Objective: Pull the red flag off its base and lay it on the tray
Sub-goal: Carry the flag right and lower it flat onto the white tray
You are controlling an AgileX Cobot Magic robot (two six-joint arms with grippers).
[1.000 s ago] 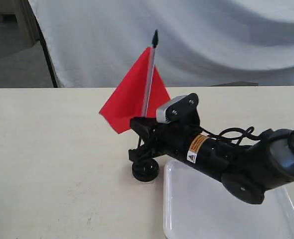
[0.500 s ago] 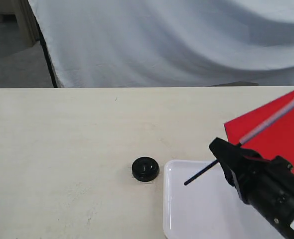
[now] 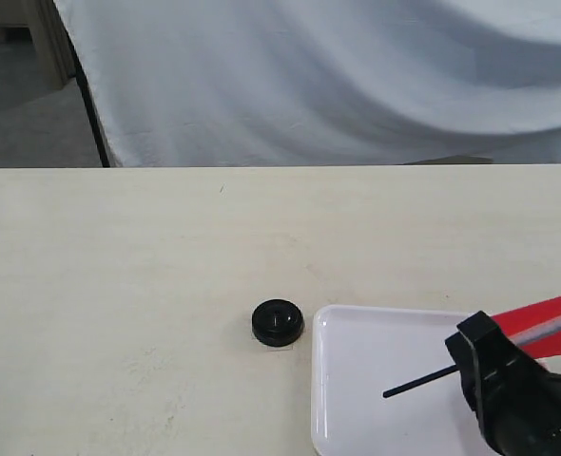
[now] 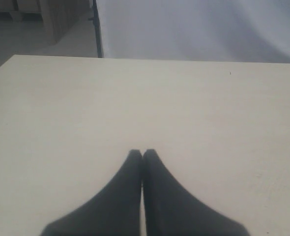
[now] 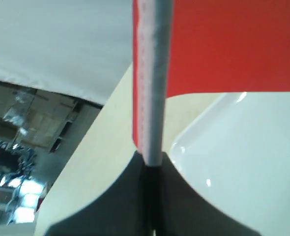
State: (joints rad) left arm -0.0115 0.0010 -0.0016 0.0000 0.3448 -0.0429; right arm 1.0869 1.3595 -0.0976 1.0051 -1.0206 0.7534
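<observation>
The red flag (image 3: 547, 318) lies almost level above the white tray (image 3: 357, 380) at the lower right of the exterior view, its thin black pole end pointing left over the tray floor. My right gripper (image 3: 475, 359) is shut on the pole. In the right wrist view the whitish sleeve and red flag (image 5: 223, 44) rise from between the closed right gripper (image 5: 152, 164), with the tray (image 5: 243, 162) beside it. The round black base (image 3: 278, 323) stands alone on the table just left of the tray. In the left wrist view my left gripper (image 4: 142, 153) is shut on nothing, over bare table.
A pale wooden table (image 3: 119, 266) spreads to the left and behind the base. A white cloth backdrop (image 3: 338, 76) hangs beyond the table's far edge, with a dark stand leg (image 3: 90, 104) at its left.
The right gripper pulled the flag out of the base, swung it right and down, and now holds it low and nearly level over the tray. The base stayed put.
</observation>
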